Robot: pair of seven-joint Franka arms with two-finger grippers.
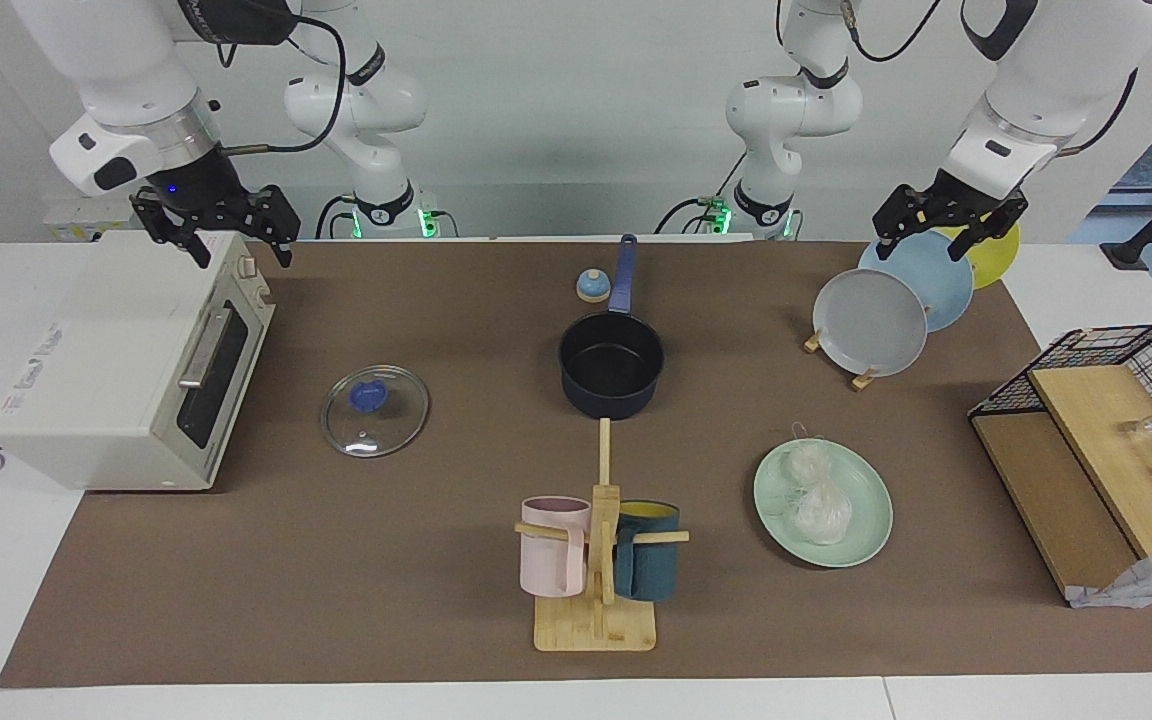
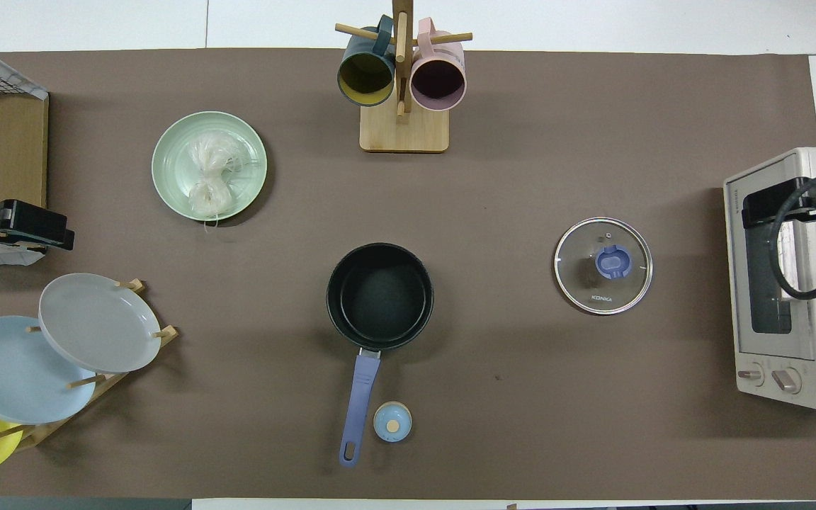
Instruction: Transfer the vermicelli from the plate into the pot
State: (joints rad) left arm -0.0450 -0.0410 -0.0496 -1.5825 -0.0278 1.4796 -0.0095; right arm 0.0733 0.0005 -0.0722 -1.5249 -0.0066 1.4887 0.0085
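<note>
So nothing of the transfer is done yet, as you can see: the vermicelli (image 1: 816, 495) lies in a loose bundle on the plate (image 1: 866, 535), with a few stray strands trailing over the rim on the side nearer the robots, and the pot (image 1: 611, 365) stands empty, its black inside bare. The plate sits toward the left arm's end of the counter (image 1: 336, 600), farther from the robots than the pot, and the two are well apart. The pot's handle points back toward the robots, with a small blue bell (image 1: 591, 286) just beside it, and its glass lid (image 1: 375, 411) lies flat on the counter toward the right arm's end, so the pot is already uncovered. Your left gripper (image 1: 946, 222) hangs with its jaws wide and nothing in them, just beyond the rack of upright plates (image 1: 896, 300). Your right gripper (image 1: 226, 225) is likewise spread wide and empty, over the corner of the toaster oven (image 1: 116, 360), and that arm waits. By my judgement the whole job is left: reach down to the bundle, close on it, carry it over the pot and release it, and the left arm stands much closer to the plate. Mind the mug stand (image 1: 596, 560) beyond plate and pot.
</note>
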